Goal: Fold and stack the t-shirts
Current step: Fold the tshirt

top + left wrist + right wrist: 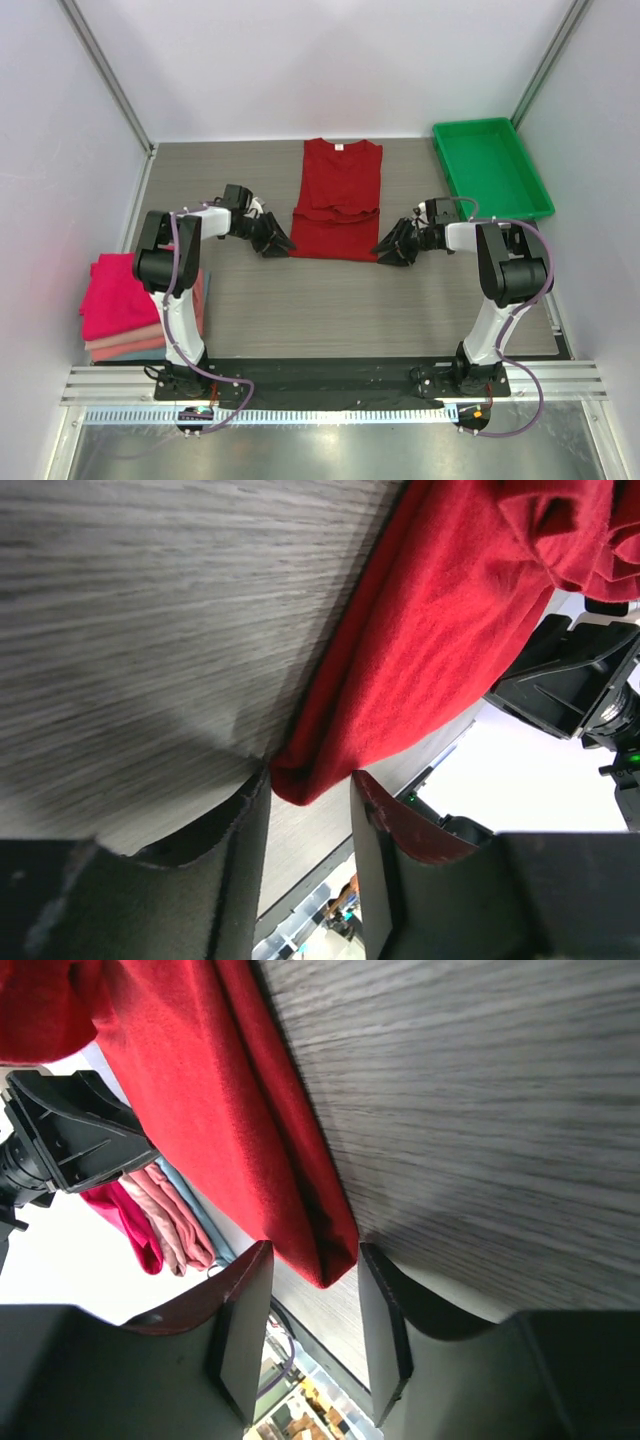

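"Lying which way was the crimson t-shirt [338, 200]?"
"Flat at the middle of the table [250, 300], long axis front to back. The left gripper [276, 243] and the right gripper [390, 250] each straddled one near corner, jaws parted, nothing pinched yet."

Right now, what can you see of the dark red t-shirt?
The dark red t-shirt is soft plain cloth, flat on the grey table, folded into a long strip, collar and pale label at the far end, a wrinkled ridge across the middle. Each near corner sits between one arm's open jaws.
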